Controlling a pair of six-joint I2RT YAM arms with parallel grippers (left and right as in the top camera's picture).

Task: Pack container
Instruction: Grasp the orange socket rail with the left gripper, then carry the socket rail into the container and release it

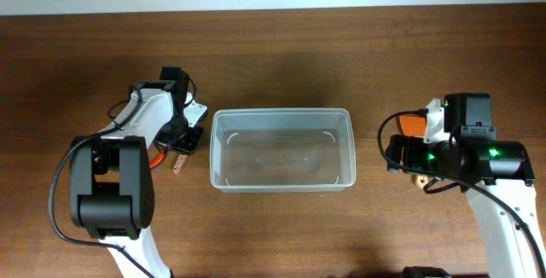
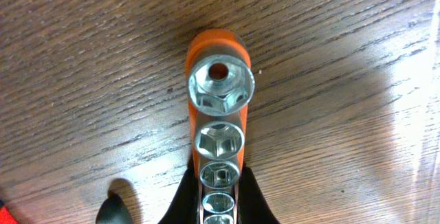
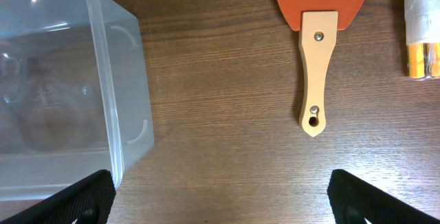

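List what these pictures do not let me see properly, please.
Socket rail: left wrist view, its lower end is hidden between the fingers and cut by the bottom edge, so the socket count is unknown.
Spatula: right wrist view, blade cut by the top edge.
Packet: same view, cut by the right edge; contents unclear.
Container: same view, cut by the left edge.

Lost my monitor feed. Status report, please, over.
Left gripper shut on socket rail. Right gripper open, spatula lying ahead of it. Container empty, nothing blocking it.
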